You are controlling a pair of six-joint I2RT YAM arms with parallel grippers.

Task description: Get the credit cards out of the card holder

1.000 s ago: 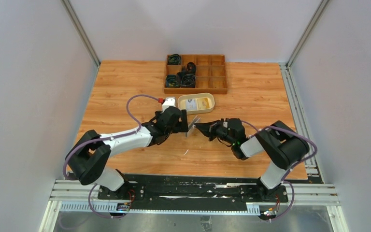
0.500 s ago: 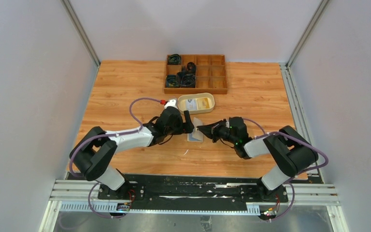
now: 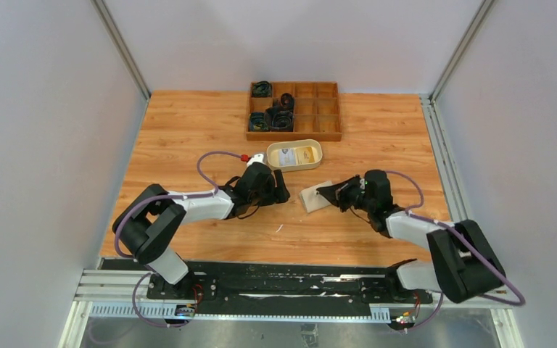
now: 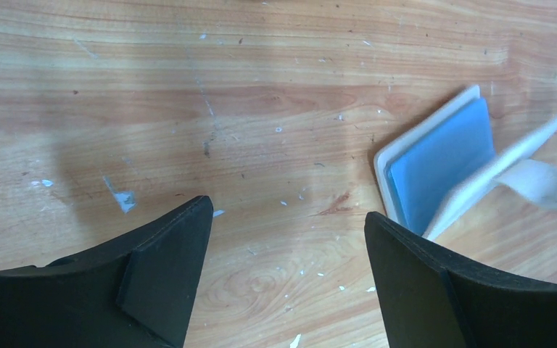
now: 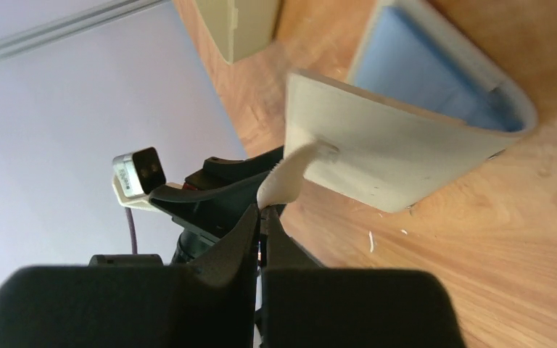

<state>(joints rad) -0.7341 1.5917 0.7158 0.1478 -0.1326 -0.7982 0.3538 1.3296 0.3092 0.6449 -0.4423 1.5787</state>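
Card holder is found on the wooden table, near its middle and just in front of the cream dish. Its lower half is laid flat and its upper flap is raised at a tilt. One pale blue credit card is seen seated in the lower pocket. The closure tab is pinched by the fully closed right gripper. The left gripper is held low just left of the holder, jaws spread wide with nothing between them.

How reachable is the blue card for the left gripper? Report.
Probably yes: the left gripper is open, only bare table between, and the right gripper holds the flap of the card holder off the blue card.
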